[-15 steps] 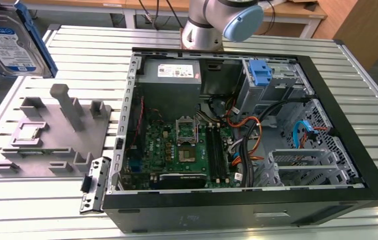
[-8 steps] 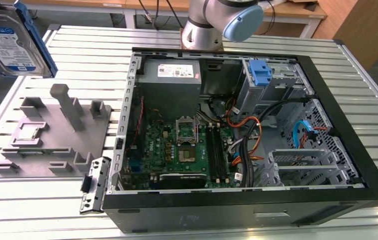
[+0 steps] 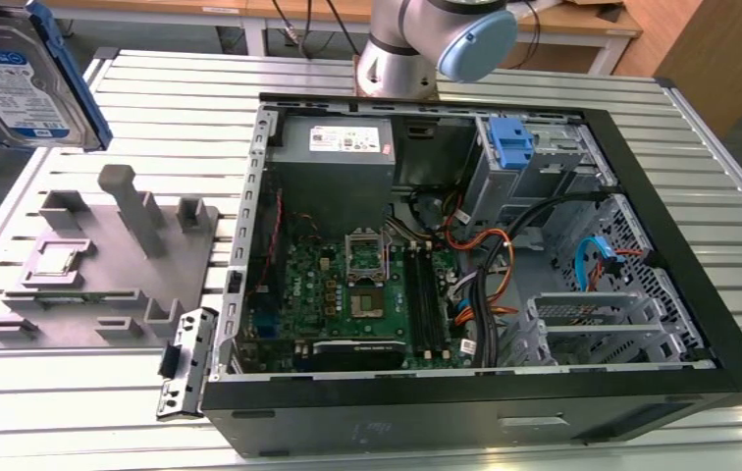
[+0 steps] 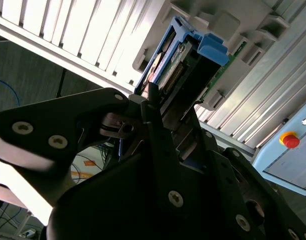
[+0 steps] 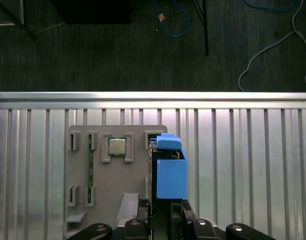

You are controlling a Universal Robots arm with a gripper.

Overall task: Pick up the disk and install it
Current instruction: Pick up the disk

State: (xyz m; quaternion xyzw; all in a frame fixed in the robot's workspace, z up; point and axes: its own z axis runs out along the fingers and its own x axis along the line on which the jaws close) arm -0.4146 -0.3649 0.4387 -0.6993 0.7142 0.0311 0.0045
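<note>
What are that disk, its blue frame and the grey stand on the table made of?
The disk seems metal: a silvery-grey casing with a dull sheen around a paper-like white-and-blue label. Its blue frame is probably moulded plastic, with an even matte colour and rounded edges. The grey stand is likely plastic too, matte, with blocky pegs and pockets.

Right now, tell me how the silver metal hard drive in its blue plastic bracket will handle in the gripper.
The silver metal hard drive looks rigid, probably heavy for its size. Its smooth blue plastic bracket might slip in the gripper.
</note>
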